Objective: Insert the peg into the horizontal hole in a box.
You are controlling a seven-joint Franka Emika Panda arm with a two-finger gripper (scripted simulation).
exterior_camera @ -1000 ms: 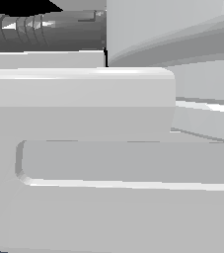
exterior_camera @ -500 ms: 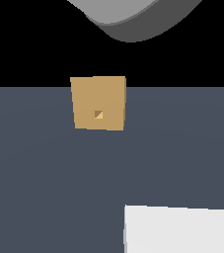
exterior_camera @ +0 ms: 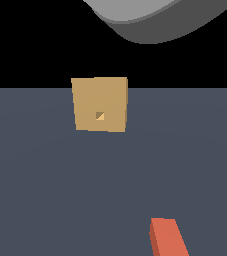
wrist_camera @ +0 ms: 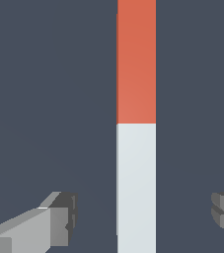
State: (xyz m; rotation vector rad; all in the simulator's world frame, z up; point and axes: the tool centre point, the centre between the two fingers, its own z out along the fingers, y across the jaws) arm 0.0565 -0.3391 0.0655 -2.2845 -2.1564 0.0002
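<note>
Straddling the slim orange-red and pale grey-white square peg (wrist_camera: 136, 148), the grey fingers (wrist_camera: 59, 225) stand spread, touching nothing. Peg lies flat on the dark bench (exterior_camera: 45, 190). Recommend centring before closing. Tan box (exterior_camera: 100, 104) with square hole (exterior_camera: 100, 116) stands well beyond.

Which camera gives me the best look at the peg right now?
The wrist view: the peg runs the length of the picture, orange-red and pale halves both visible, between the open tool fingers. The exterior view shows only its orange-red end at the bottom edge.
</note>
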